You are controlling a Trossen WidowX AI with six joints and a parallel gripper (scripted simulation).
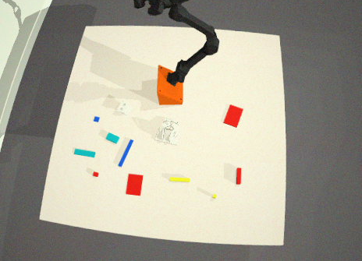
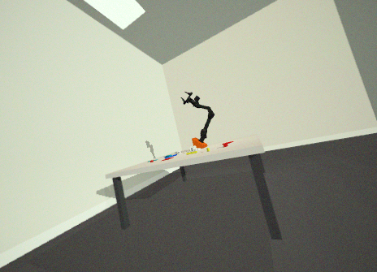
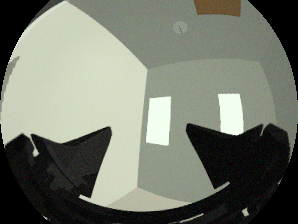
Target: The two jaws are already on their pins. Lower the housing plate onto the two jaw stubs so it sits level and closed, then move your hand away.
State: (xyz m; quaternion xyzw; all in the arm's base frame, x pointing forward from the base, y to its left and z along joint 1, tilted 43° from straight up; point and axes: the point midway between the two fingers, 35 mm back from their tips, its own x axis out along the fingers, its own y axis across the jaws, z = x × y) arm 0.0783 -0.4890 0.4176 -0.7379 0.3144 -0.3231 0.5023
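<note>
A white assembly with thin dark outlines [image 1: 168, 133] [image 2: 193, 149] sits near the middle of the table. Its jaws, stubs and plate blend together, so I cannot tell whether a plate lies level on it. A small white block with round grey marks [image 1: 123, 107] stands apart from it, to the left in the top view. I cannot tell whether that is the housing plate. My gripper [image 2: 184, 96] [image 3: 149, 129] is open and empty, raised high above the table and well away from both white pieces. The wrist view shows only walls and ceiling between the fingers.
The orange base block [image 1: 169, 92] [image 2: 199, 143] stands under the arm on the pale table [image 1: 257, 216]. Red plates [image 1: 233, 116] [image 1: 134, 185], an upright red piece [image 1: 239, 176], a blue bar [image 1: 125, 153], teal blocks [image 1: 84, 153] [image 1: 112, 138] and a yellow bar [image 1: 179, 180] lie around.
</note>
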